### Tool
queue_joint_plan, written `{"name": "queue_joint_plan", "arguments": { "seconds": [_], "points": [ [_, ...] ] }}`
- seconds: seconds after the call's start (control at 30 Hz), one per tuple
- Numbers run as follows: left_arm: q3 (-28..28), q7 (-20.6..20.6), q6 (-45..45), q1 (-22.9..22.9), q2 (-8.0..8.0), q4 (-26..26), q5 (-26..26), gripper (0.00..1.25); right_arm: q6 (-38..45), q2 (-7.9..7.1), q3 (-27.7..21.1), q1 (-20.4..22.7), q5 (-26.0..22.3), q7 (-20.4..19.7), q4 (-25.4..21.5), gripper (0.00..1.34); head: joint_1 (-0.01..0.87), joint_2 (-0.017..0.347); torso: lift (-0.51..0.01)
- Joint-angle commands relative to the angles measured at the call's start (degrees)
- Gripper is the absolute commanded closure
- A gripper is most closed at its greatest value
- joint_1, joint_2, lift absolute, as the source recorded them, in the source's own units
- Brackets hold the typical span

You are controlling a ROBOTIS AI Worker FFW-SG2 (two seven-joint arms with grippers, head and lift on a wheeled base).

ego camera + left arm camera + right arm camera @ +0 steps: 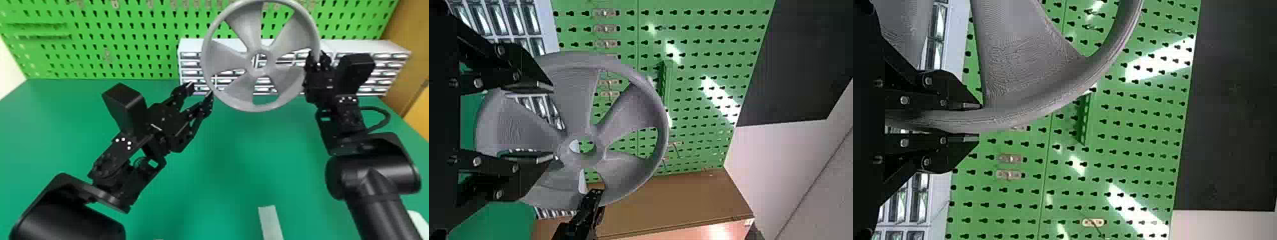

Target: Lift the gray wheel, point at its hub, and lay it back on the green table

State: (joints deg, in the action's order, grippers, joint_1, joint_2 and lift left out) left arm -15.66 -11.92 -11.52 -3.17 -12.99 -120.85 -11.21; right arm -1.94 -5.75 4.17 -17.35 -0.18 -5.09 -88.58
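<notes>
Must yet lay it back on the tabletop [223,191]. Holds the left pincer [200,89] spread, beside the wheel [223,62], perhaps mid-pointing at the hub [268,63]. Pinches the rim [255,108] in the right pincer [316,54]; has lifted it upright, before the drawers [193,65].

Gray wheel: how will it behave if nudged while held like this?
The gray wheel looks stiff, its rim round though the right gripper pinches only one side. Wide gaps suggest lightness for its size. Nudged, it may pivot there.
</notes>
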Motion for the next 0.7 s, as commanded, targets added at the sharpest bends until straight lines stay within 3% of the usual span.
{"name": "queue_joint_plan", "arguments": {
  "seconds": [0.0,0.4,0.67],
  "points": [
    [-0.07,0.41,0.36,0.01,-0.02,0.09,-0.3,1.18,0.0,0.03,-0.04,0.13,-0.09,-0.01,0.07,1.22,0.692,0.048,-0.093],
    [-0.51,0.94,-3.07,0.27,0.16,0.17,-1.18,1.19,0.0,0.47,0.49,-0.05,-0.09,-0.01,0.69,1.22,0.692,0.048,-0.093],
    [-0.77,0.94,-6.32,1.94,2.44,0.35,-0.21,1.2,0.0,0.74,1.46,0.04,0.0,-0.01,0.86,1.22,0.692,0.048,-0.093]
  ]
}}
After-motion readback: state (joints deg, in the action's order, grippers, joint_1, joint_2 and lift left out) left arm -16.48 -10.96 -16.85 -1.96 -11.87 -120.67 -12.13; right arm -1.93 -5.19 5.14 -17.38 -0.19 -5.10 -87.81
